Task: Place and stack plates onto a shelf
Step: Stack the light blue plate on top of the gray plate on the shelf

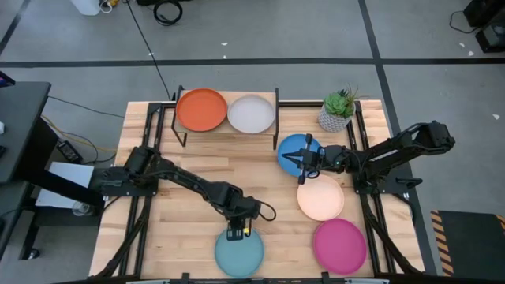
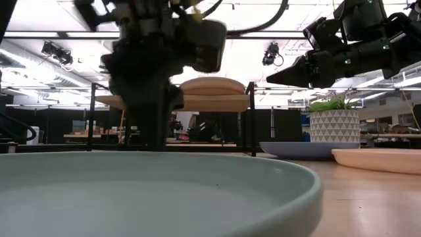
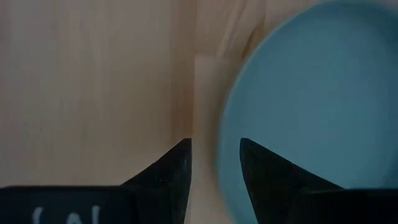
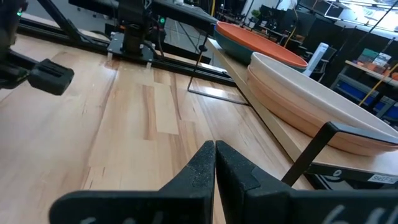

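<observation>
The light blue plate (image 1: pixel 239 254) lies flat on the table near its front edge and fills the foreground of the low view (image 2: pixel 151 191). My left gripper (image 1: pixel 237 230) points down at the plate's far rim, open, with one finger inside the rim and one outside (image 3: pixel 214 165). My right gripper (image 1: pixel 304 160) is shut and empty, raised above the blue plate (image 1: pixel 293 147); it also shows in the low view (image 2: pixel 273 79). The shelf (image 1: pixel 229 130) at the far side carries an orange plate (image 1: pixel 201 109) on a teal one (image 4: pixel 245 46), and a grey plate (image 1: pixel 251 114) on a tan one (image 4: pixel 329 127). My left gripper stands over the light blue plate's far rim (image 3: pixel 219 143) from above, one finger (image 3: pixel 258 171) inside the plate and one (image 3: pixel 174 171) outside. The plate lies flat on the table. I cannot tell whether the fingers touch the rim.
A cream plate (image 1: pixel 320 197) and a magenta plate (image 1: pixel 340 244) lie at the table's right front. A potted plant (image 1: pixel 338 110) stands at the far right, beside the shelf. Bare wood lies between the shelf and the light blue plate.
</observation>
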`<state>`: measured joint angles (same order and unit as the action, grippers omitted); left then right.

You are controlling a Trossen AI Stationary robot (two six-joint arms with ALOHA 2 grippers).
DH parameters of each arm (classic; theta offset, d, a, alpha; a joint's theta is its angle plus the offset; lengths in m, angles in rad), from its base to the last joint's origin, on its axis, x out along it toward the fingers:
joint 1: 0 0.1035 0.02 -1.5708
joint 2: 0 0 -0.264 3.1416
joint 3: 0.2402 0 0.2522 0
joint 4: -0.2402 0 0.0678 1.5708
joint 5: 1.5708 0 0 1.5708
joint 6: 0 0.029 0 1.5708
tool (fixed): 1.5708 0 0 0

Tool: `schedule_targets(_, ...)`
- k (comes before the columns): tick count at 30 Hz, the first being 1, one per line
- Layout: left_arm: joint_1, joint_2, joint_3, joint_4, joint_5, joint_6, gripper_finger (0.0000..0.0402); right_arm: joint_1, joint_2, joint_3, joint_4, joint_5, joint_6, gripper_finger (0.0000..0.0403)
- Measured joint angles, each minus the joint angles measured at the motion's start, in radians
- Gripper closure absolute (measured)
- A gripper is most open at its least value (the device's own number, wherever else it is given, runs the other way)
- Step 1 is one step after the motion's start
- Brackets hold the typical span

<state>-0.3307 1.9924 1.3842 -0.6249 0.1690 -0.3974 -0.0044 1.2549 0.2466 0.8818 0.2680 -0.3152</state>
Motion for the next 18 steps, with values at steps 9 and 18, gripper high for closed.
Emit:
schedule_targets(9, -0.016, 0.039, -0.001, -0.017, -0.012, 0.008, 0.0259, -0.005, 0.000, 0.000, 0.008, -0.004, -0.009, 0.0383)
schedule_targets(18, -0.010, 0.038, -0.001, -0.032, -0.061, 0.047, 0.0358, -0.017, 0.000, 0.000, 0.007, -0.008, -0.003, 0.0383)
